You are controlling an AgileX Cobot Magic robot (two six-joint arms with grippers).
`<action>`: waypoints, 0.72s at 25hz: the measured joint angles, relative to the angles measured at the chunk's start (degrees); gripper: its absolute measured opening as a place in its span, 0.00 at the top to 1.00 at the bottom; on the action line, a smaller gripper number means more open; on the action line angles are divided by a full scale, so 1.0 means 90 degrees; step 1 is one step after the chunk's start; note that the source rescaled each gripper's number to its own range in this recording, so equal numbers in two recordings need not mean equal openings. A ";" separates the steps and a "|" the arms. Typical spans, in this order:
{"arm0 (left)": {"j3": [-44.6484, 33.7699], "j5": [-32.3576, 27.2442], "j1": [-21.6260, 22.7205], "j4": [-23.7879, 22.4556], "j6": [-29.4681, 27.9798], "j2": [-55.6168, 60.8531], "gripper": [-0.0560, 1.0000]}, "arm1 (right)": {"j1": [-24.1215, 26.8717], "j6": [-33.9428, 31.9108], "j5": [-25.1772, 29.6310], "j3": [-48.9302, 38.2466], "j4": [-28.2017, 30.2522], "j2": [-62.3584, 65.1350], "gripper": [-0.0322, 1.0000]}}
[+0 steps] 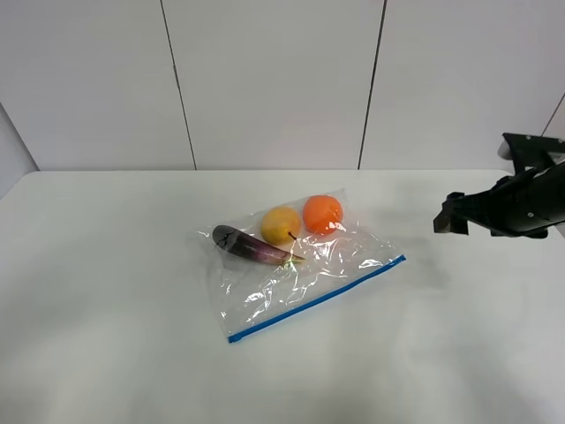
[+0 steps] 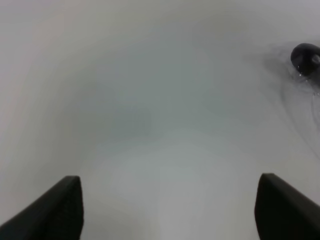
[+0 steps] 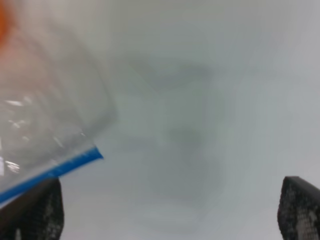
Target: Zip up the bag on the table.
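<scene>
Lying flat near the middle of the white table point(image 1: 106, 300), the clear plastic bag point(image 1: 309, 269) sits skewed, its blue zipper strip point(image 1: 316, 300) running along the edge nearest the camera, from a lower left corner up to a right corner. Inside, at the end away from the zipper, a purple eggplant point(image 1: 249, 246) lies on its side, with a yellow fruit point(image 1: 281, 223) just beside it and an orange point(image 1: 322, 213) touching or nearly touching the yellow fruit. The right gripper point(image 1: 450, 215) hangs above the table to the right of the bag, well clear of it, nothing between its fingers; in the right wrist view its two dark fingertips point(image 3: 35, 210) stand wide apart, with the corner of the bag point(image 3: 45, 120) and the end of the zipper strip point(image 3: 60, 167) showing soft and blurred near one fingertip, contact cannot be told from that view. An orange smear at the frame corner is the orange point(image 3: 3, 20). The left gripper point(image 2: 170, 205) is outside the overhead view; in the left wrist view its fingertips point(image 2: 55, 210) are spread wide over bare table, holding nothing, and a dark rounded end of the eggplant point(image 2: 305, 57) shows at the frame edge, with faint bag creases near it. Both wrist views are out of focus.
</scene>
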State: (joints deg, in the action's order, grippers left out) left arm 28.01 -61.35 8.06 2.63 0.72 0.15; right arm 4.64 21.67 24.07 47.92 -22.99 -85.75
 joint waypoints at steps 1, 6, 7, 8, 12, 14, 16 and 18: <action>0.0000 0.0000 0.0000 0.0000 0.0000 0.0000 0.01 | 0.0000 -0.0012 0.0050 0.0000 0.0034 0.0213 0.07; 0.0000 0.0000 0.0000 0.0000 0.0000 0.0000 0.01 | 0.0000 -0.0041 0.0656 0.0000 0.0122 0.1371 0.07; 0.0000 0.0000 0.0000 0.0000 0.0000 0.0000 0.01 | 0.0000 -0.0041 0.0779 0.0000 0.0152 0.1587 0.08; 0.0000 0.0000 0.0000 0.0000 0.0000 0.0000 0.01 | 0.0000 -0.0041 0.0852 0.0000 0.0183 0.1751 0.08; 0.0000 0.0000 0.0000 0.0000 0.0000 0.0000 0.01 | 0.0000 -0.0082 0.1183 0.0000 0.0306 0.2296 0.08; 0.0000 0.0000 0.0000 0.0000 0.0000 0.0000 0.01 | 0.0000 -0.0163 0.1448 0.0000 0.0344 0.2471 0.08; 0.0000 0.0000 0.0000 0.0000 0.0000 0.0000 0.01 | 0.0000 -0.0264 0.1668 0.0000 0.0433 0.2655 0.08; 0.0000 0.0000 0.0000 0.0000 0.0000 0.0000 0.01 | 0.0000 -0.0337 0.1821 -0.0018 0.0499 0.2932 0.08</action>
State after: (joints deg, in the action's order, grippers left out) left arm 28.01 -61.35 8.06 2.63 0.72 0.15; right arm 4.64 18.64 40.45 47.76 -18.50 -59.36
